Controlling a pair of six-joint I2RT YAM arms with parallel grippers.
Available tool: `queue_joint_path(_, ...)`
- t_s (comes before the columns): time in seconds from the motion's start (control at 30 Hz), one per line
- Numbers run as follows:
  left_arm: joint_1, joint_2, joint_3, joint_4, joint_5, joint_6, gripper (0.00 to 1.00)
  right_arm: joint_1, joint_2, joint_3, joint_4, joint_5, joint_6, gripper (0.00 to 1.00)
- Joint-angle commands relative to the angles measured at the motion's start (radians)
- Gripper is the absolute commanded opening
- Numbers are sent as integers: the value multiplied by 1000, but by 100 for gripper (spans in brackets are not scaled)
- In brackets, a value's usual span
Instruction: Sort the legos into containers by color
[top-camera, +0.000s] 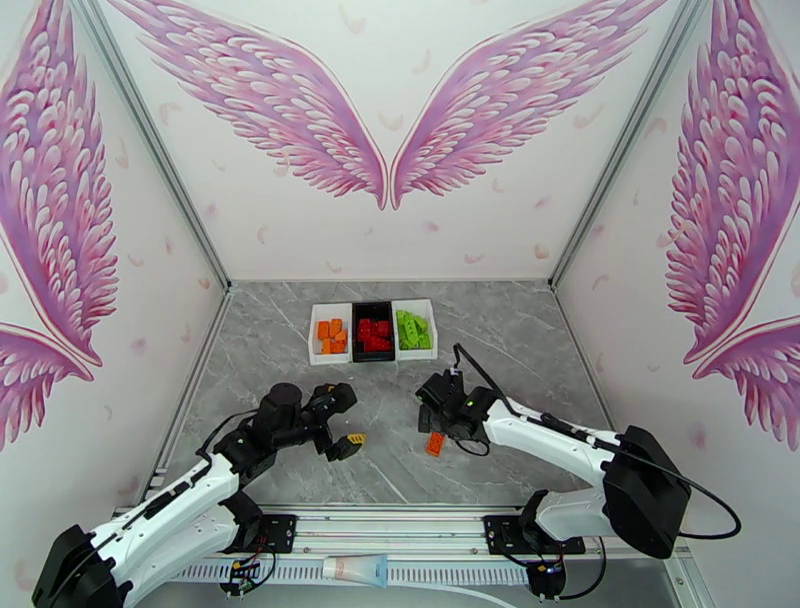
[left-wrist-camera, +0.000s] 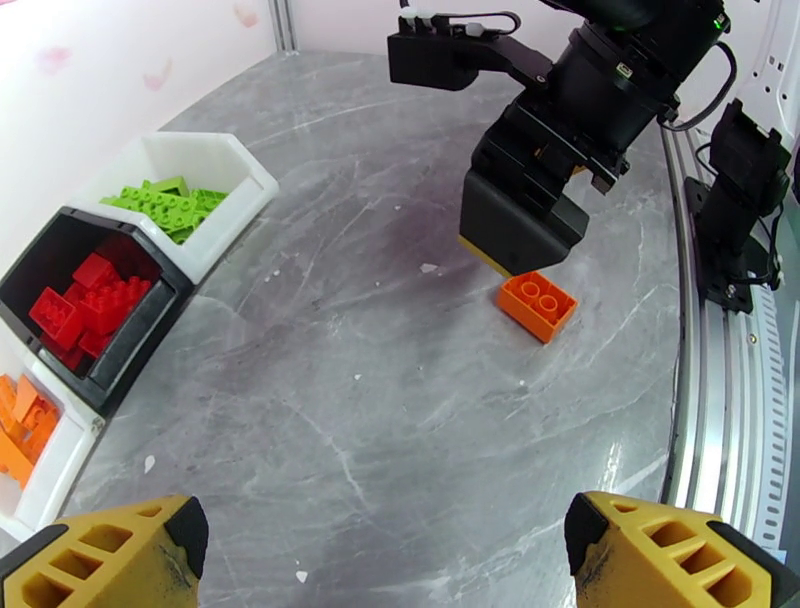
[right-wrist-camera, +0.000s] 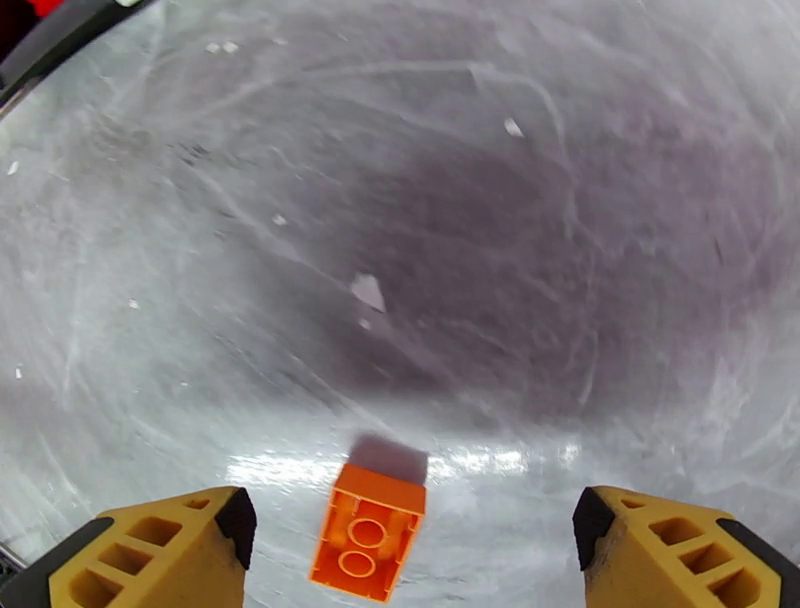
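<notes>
Right fingers (right-wrist-camera: 170, 545) are spread wide either side of a glossy orange brick (right-wrist-camera: 368, 535), two round underside tubes showing, lying flat on the desk (right-wrist-camera: 450, 250) and not gripped. Left fingers (left-wrist-camera: 110, 555), ribbed yellow, are fully apart and empty. Other legos (top-camera: 374, 335) sit in the containers (top-camera: 330, 357) by colour: orange, red, green. Desk's grey marble-look and scuffed; white walls (top-camera: 400, 250) with pink wings.

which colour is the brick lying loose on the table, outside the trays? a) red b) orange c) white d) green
b, the single brick sitting on the grey table is plainly orange, with its hollow underside facing up.
</notes>
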Motion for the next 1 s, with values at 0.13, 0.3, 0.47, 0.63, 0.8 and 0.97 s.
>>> queue_joint_path(0.13,-14,65,62,13,36,24,99,8,84,8,23,-81,78,79)
queue_joint_path(0.3,-22,79,62,27,29,17,99,15,122,7,24,-111,87,72)
queue_joint_path(0.47,-27,84,61,31,12,10,99,16,127,-4,24,-117,92,56)
queue_joint_path(0.63,-29,77,57,18,2,10,99,17,137,-10,31,-118,91,43)
queue_joint_path(0.8,-29,50,46,19,-19,-1,99,16,152,2,24,-107,84,41)
queue_joint_path(0.97,-29,30,40,11,-31,-4,99,17,166,1,33,-114,80,45)
